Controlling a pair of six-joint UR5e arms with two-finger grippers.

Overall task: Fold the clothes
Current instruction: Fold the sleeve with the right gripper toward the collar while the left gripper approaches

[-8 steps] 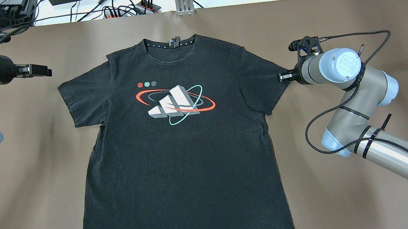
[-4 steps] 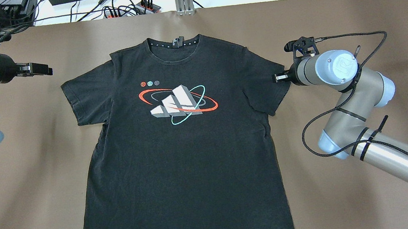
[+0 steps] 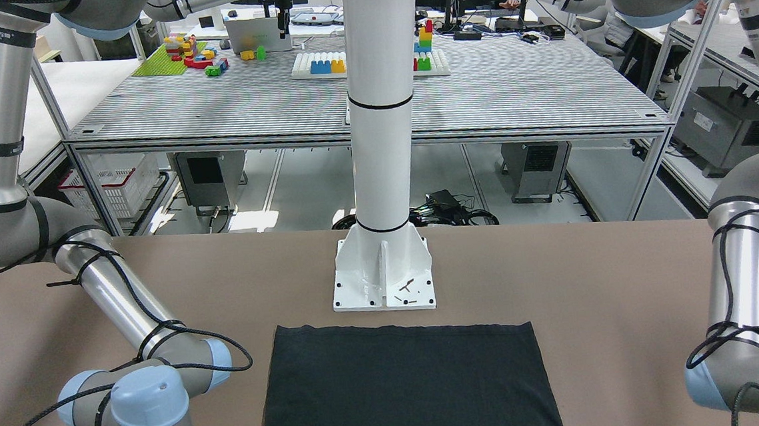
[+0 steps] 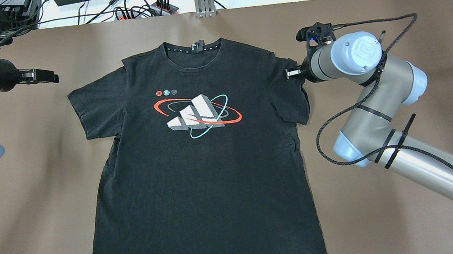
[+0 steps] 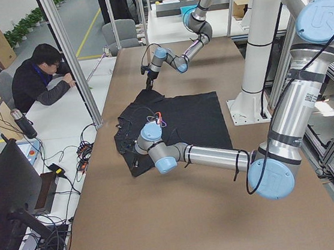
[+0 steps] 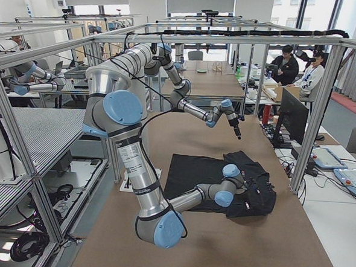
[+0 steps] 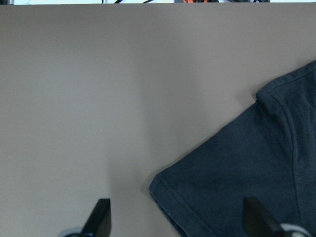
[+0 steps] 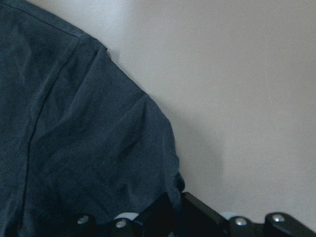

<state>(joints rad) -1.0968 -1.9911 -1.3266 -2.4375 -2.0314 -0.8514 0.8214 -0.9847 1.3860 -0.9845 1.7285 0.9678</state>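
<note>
The black short-sleeved T-shirt (image 4: 197, 172) lies flat between both arms, its hem partly clipped by the overhead frame. Its collar points away from the robot, long axis collar to hem. The right gripper (image 4: 291, 74), tips half-hidden, pinches the nearest sleeve. The left gripper (image 4: 49, 77) hovers spread beside the opposite sleeve.

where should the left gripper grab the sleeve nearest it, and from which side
Probably pinch the hemmed outer edge of the sleeve of the t-shirt, coming in over the table with the open left gripper: the sleeve lies flat, hem facing it.
</note>
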